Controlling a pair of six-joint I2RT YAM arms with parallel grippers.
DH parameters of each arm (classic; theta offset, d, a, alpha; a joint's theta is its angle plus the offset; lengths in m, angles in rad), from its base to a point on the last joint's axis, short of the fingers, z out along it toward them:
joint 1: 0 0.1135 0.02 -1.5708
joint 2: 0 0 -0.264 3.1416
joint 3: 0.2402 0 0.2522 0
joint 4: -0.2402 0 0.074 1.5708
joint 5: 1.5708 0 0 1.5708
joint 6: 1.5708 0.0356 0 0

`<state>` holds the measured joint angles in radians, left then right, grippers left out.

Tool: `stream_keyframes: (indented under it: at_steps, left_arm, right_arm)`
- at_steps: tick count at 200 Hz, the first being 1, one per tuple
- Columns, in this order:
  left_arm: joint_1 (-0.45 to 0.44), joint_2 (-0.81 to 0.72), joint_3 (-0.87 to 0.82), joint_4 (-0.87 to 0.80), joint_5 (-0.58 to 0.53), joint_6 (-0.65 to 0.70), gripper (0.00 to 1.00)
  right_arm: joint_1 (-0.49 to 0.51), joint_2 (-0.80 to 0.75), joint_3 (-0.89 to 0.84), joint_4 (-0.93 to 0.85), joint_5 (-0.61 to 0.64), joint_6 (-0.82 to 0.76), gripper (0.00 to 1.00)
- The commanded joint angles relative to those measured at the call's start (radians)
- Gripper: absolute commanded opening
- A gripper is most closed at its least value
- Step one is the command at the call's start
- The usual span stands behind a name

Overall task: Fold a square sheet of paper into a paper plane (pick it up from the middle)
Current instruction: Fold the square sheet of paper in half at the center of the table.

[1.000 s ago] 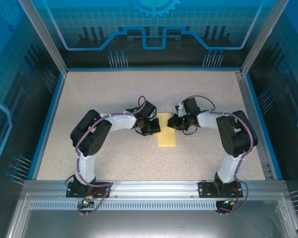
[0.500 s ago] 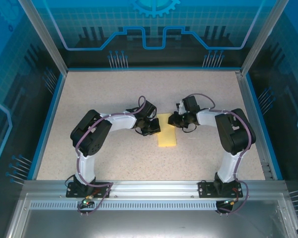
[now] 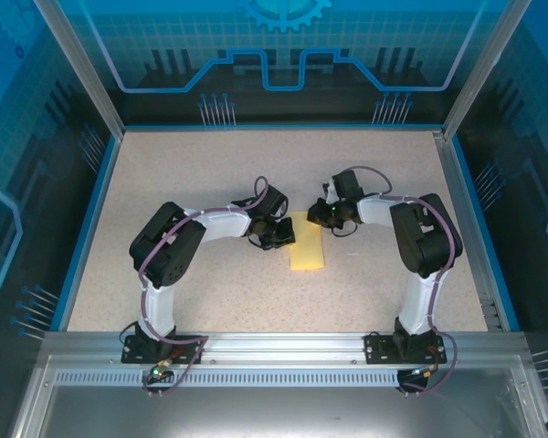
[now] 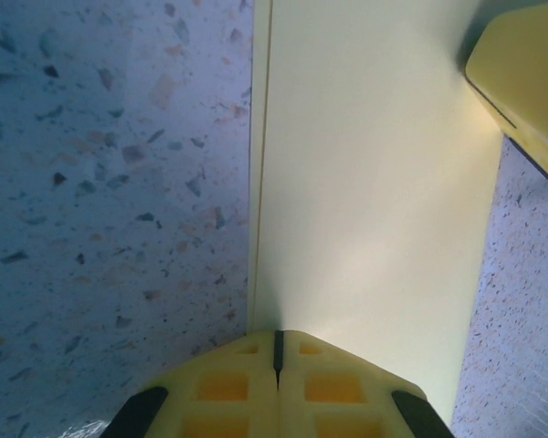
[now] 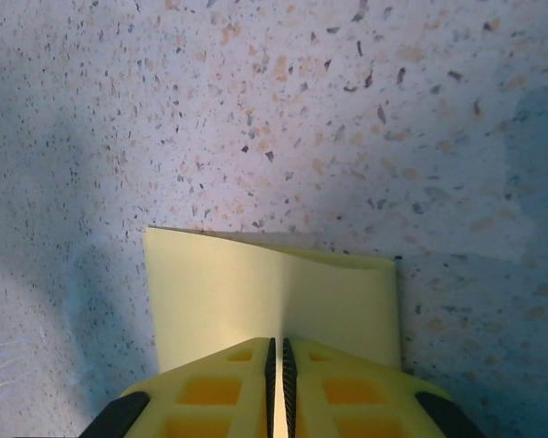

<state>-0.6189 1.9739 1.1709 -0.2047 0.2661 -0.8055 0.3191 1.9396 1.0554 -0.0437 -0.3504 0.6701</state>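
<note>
One wide speckled table (image 3: 164,182) with a blue border is taking most of the space in front of me. The left arm (image 3: 169,246) is bending in over it from one side and the right arm (image 3: 425,242) from the other, and they are almost meeting near the middle.

Between them the sheet of paper (image 3: 308,251) is lying on the table. It is pale yellow and folded into a narrow strip, with its long side pointing away from the arm bases.

The left gripper (image 3: 280,235) is resting at the left long edge of the strip. From the left wrist camera its yellow fingertips (image 4: 224,388) are pressed fully together, and the tips are sitting over the paper edge.

The right gripper (image 3: 321,216) is sitting at the far right corner of the strip. From the right wrist camera its pads (image 5: 210,392) are closed too, with only a thin slit between them, right over the paper.

I cannot tell if either gripper is pinching the paper or only touching it from above. The paper edge beyond the right gripper is curling up a little.
</note>
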Motion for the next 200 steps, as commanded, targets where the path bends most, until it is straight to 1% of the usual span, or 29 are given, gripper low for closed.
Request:
stream_keyframes:
  at_steps: [1, 35, 66, 90, 121, 150, 176, 200]
  left_arm:
    - [-0.02, 0.063, -0.048, -0.144, -0.06, 0.028, 0.0]
    - [-0.02, 0.058, -0.05, -0.144, -0.061, 0.028, 0.0]
    - [-0.021, 0.058, -0.048, -0.144, -0.061, 0.031, 0.0]
    - [-0.02, 0.057, -0.048, -0.144, -0.061, 0.032, 0.0]
    - [-0.02, 0.056, -0.05, -0.146, -0.063, 0.033, 0.0]
    - [-0.021, 0.042, -0.056, -0.146, -0.066, 0.034, 0.0]
    - [-0.021, 0.039, -0.057, -0.145, -0.067, 0.034, 0.0]
    - [-0.021, 0.04, -0.057, -0.143, -0.067, 0.033, 0.0]
  right_arm:
    - [-0.014, 0.03, 0.024, -0.013, 0.029, 0.017, 0.14]
    - [-0.011, -0.01, 0.046, -0.002, -0.013, 0.028, 0.14]
    - [-0.014, 0.006, 0.064, -0.028, 0.019, 0.016, 0.14]
    - [-0.015, 0.045, 0.068, -0.026, 0.042, 0.027, 0.14]
    - [-0.022, 0.058, 0.068, -0.021, 0.072, 0.052, 0.14]
    - [-0.028, 0.03, 0.064, -0.003, 0.025, 0.093, 0.14]
    - [-0.028, 0.004, 0.069, 0.005, 0.008, 0.096, 0.14]
    - [-0.03, 0.019, 0.086, 0.004, 0.008, 0.093, 0.15]
